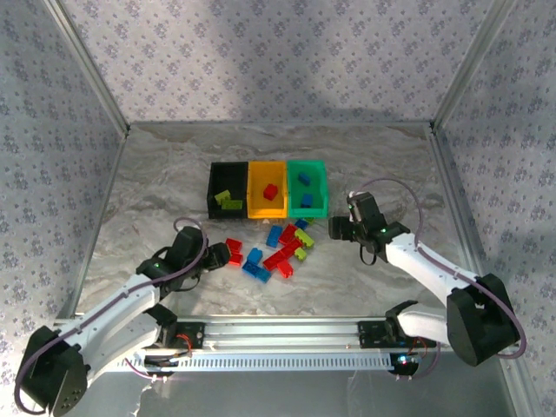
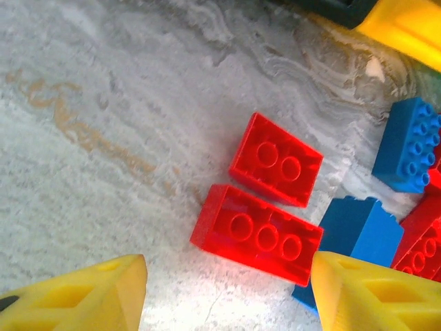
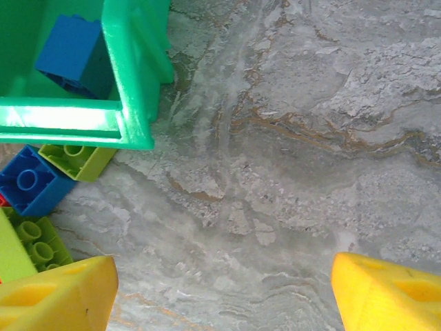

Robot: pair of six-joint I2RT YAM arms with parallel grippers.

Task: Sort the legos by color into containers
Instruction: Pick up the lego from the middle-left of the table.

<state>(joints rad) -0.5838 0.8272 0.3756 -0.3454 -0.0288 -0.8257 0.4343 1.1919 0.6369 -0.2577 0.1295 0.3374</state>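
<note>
Three bins stand in a row: black with lime bricks, yellow-orange with a red brick, green with blue bricks. Loose red, blue and lime legos lie in front of them. My left gripper is open just left of two red bricks; in the left wrist view the nearer red brick lies between and just ahead of the yellow fingers. My right gripper hangs open over bare table beside the green bin's corner, nothing between its fingers.
Patterned walls with metal posts close in the marbled table on three sides. A metal rail runs along the near edge between the arm bases. Lime and blue bricks lie against the green bin's front.
</note>
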